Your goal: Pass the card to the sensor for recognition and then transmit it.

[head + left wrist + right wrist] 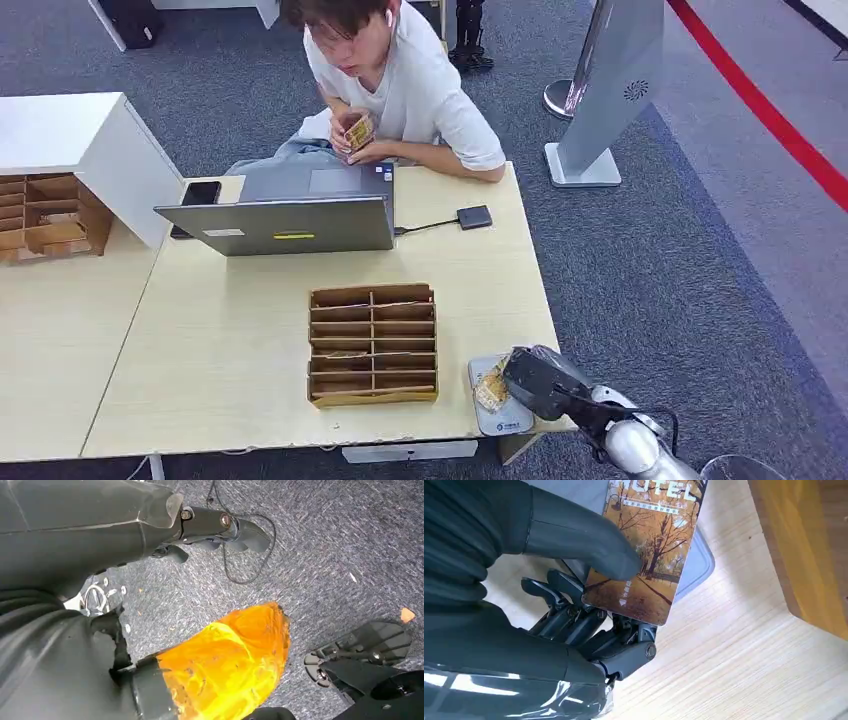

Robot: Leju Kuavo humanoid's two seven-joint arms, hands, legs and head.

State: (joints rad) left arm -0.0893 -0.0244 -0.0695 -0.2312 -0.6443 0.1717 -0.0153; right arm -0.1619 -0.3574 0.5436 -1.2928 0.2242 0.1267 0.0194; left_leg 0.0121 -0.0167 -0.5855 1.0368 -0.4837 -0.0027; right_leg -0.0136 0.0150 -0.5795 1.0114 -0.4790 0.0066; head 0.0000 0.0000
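Over the grey sensor at table's near edge, right hand pinches card btwn thumb & fingers.

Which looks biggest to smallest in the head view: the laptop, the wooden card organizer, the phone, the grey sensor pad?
1. laptop
2. wooden card organizer
3. grey sensor pad
4. phone

Cards, one sensor, two wooden racks, one laptop
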